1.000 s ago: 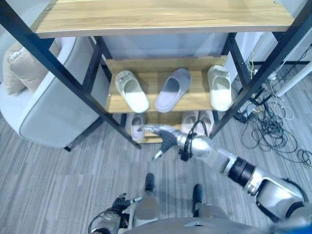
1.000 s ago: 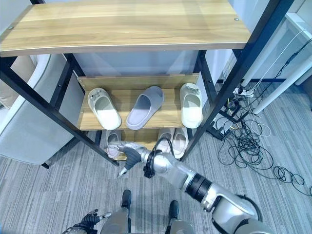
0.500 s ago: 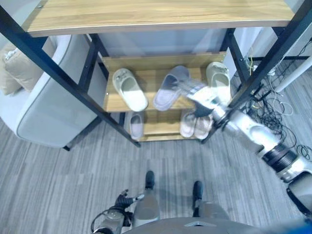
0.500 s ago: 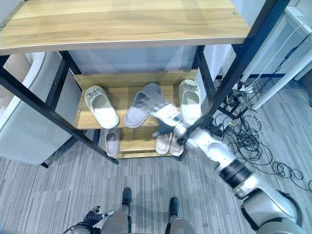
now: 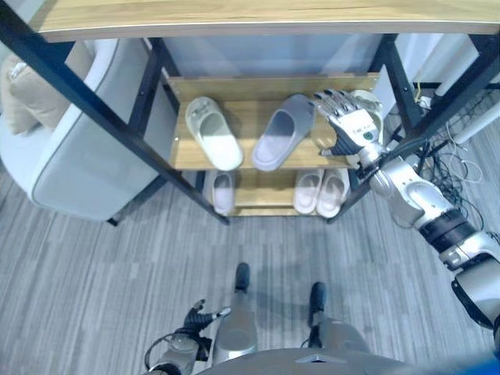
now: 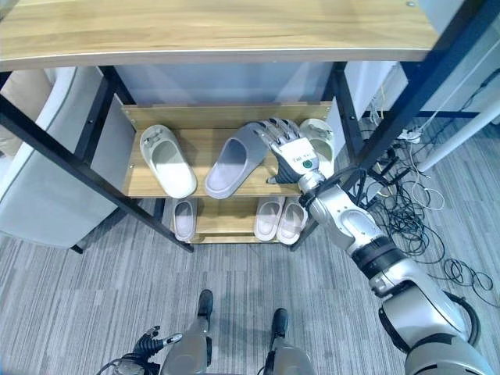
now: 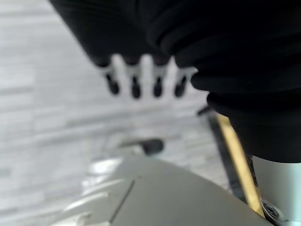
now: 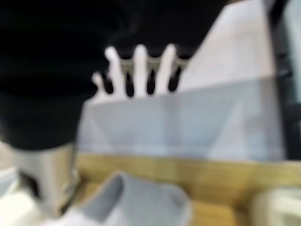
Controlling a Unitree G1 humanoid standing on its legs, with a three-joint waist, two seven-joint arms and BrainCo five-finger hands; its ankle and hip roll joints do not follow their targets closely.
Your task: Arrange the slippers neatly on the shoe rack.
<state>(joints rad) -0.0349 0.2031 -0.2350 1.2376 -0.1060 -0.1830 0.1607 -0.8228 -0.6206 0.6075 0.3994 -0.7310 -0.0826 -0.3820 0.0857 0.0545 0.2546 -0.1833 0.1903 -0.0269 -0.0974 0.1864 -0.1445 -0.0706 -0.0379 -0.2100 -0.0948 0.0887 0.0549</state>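
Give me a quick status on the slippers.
Right hand open, raised at middle shelf, between grey slipper and cream slipper. Left hand low, idle. Nothing blocking.

You won't find any readable text, number or sign here. The back of the right hand [image 6: 292, 155], raised at about 1 o'clock before the wooden, black-framed shoe rack [image 6: 195, 109], carries a small printed mark with a green dot, too small to read.
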